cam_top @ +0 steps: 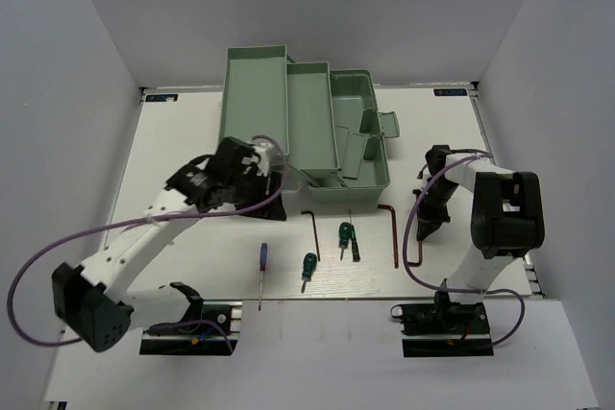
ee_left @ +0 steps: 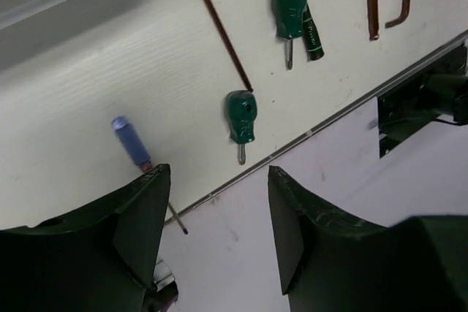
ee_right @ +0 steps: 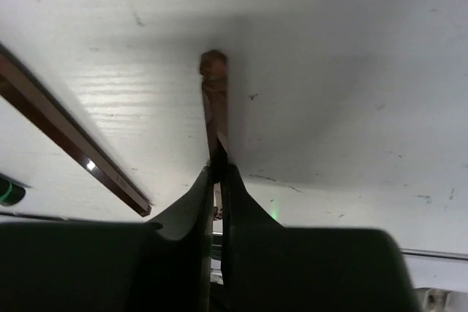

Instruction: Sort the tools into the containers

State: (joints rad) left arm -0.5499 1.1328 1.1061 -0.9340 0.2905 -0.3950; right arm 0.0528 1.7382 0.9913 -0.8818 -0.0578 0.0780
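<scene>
My right gripper (cam_top: 429, 223) is shut on a reddish-brown hex key (cam_top: 421, 249) at the table's right. In the right wrist view the key (ee_right: 214, 96) sticks out past the closed fingertips, low over the table. My left gripper (cam_top: 269, 189) is open and empty beside the mint-green toolbox trays (cam_top: 258, 93). In the left wrist view the open gripper (ee_left: 217, 172) is above the blue screwdriver (ee_left: 131, 142), two green screwdrivers (ee_left: 241, 116) (ee_left: 290, 11) and another hex key (ee_left: 212, 23). A further hex key (cam_top: 393, 232) lies right of centre.
The tools lie in a row near the table's front edge (cam_top: 336, 297). The toolbox's lower tub (cam_top: 360, 156) stands open at the back centre. White walls close in the left, back and right sides. Purple cables loop beside both arms.
</scene>
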